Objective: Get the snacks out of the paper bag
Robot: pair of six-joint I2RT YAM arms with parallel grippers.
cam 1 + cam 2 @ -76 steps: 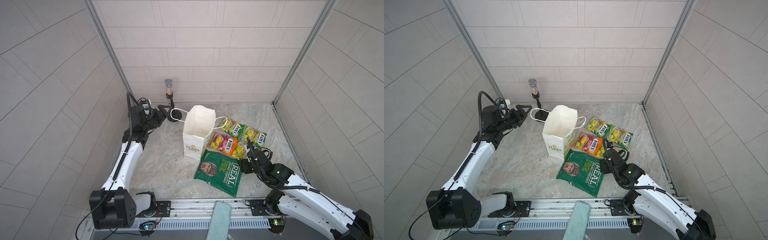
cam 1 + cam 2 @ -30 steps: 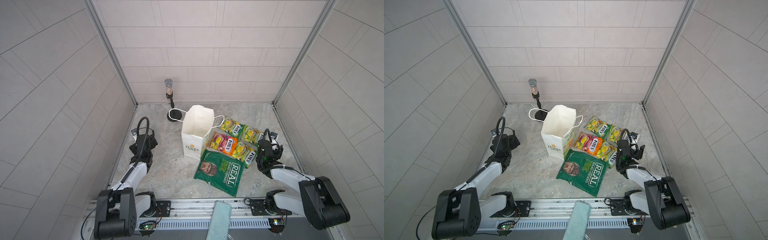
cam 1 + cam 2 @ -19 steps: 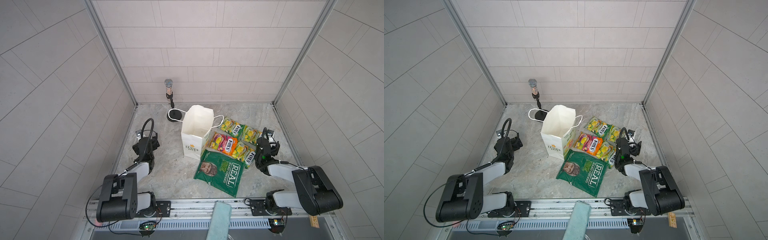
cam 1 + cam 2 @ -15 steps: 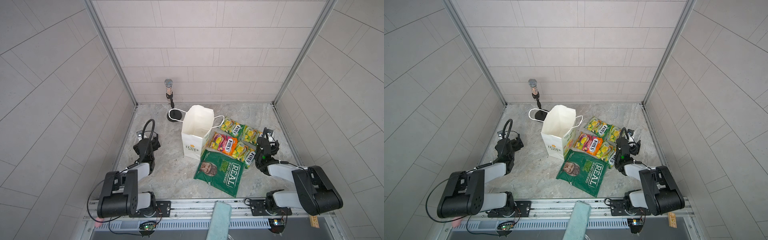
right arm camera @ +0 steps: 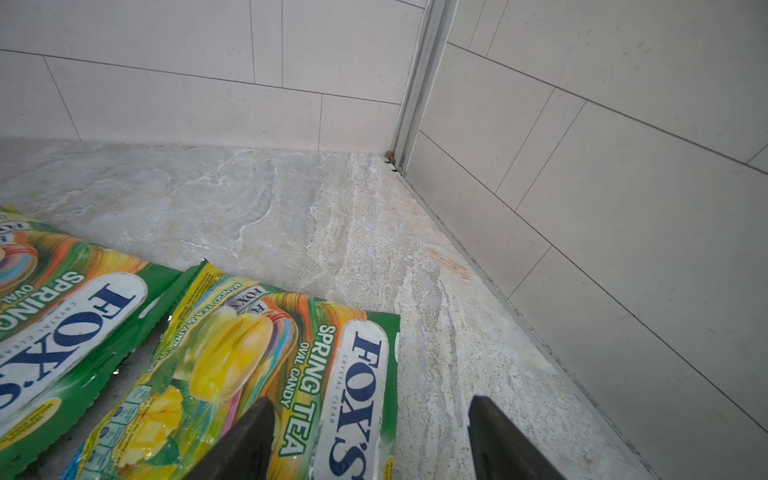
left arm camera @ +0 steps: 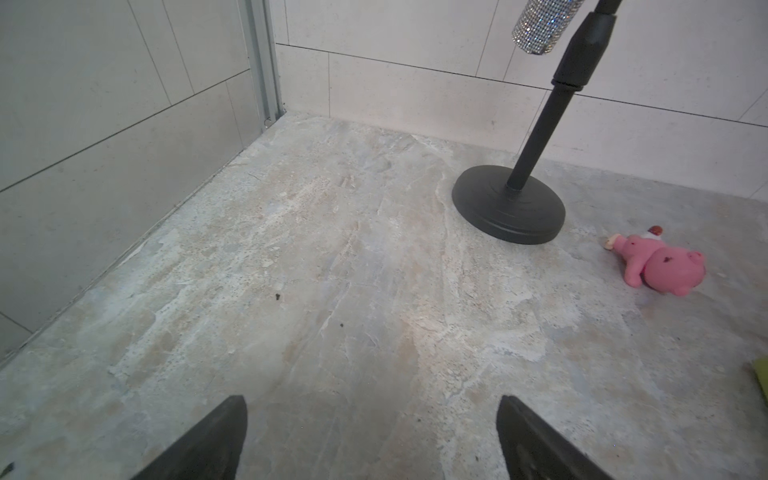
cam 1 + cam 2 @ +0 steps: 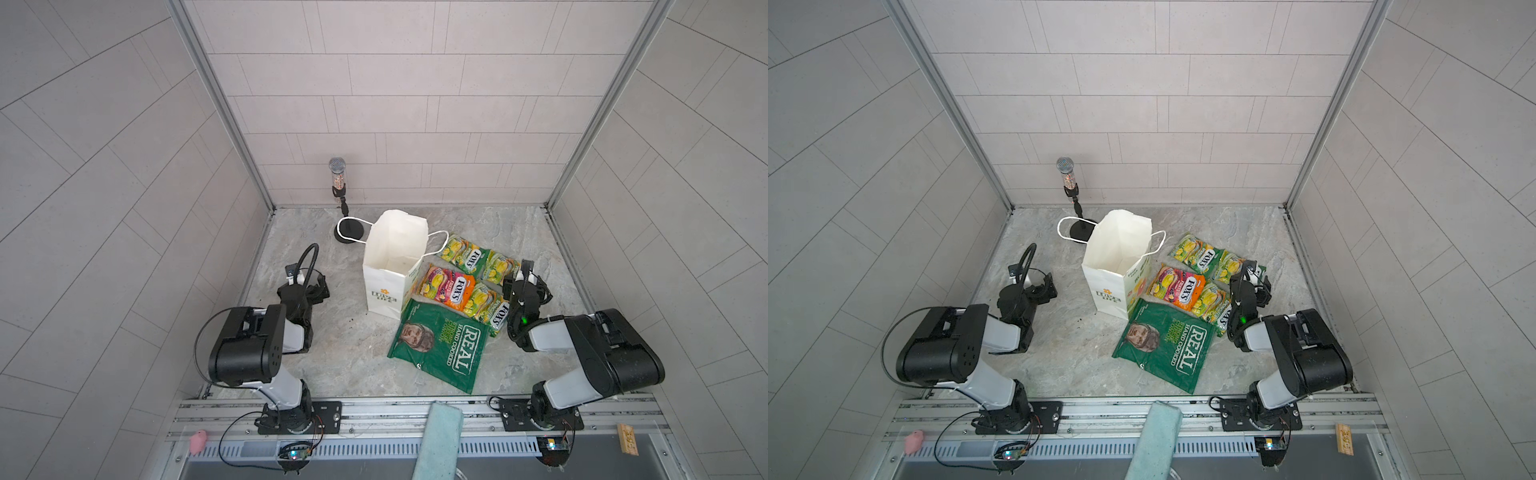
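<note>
Gaping empty: left claw (image 6: 372, 411), right claw (image 5: 372, 399).

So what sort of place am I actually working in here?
Probably a purpose-built robot test booth: grey tiled walls box in a small marble-look floor, the left arm and right arm are bolted to an aluminium rail in front, and a glittery prop microphone stands at the back.

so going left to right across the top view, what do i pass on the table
left gripper → microphone stand → paper bag → pink-orange fox's packet → right gripper
</note>
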